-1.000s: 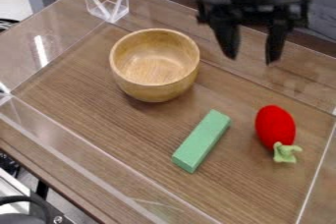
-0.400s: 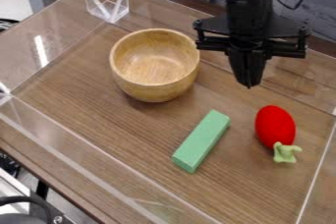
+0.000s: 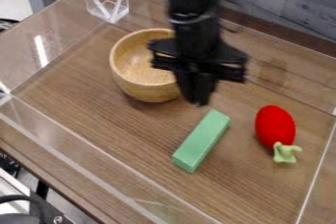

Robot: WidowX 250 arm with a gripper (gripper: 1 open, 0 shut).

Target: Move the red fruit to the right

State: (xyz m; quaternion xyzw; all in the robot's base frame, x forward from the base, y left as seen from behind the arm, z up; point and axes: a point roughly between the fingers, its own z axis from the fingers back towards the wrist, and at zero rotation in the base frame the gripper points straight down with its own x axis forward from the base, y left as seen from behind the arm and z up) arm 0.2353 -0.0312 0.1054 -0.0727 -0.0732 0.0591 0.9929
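Fingers (image 3: 198, 90) of the black gripper are pressed together into one dark point, holding nothing, poised beside the round, smooth-grained wooden bowl (image 3: 147, 66) and just above the upper end of the matte green rectangular block (image 3: 201, 140). The red strawberry-shaped fruit with a pale green leafy stem (image 3: 274, 127) lies untouched on the wood-grain bench (image 3: 92, 130) near the clear acrylic wall (image 3: 317, 174), right of the block. No grasp has been made; the whole move is judged outstanding.
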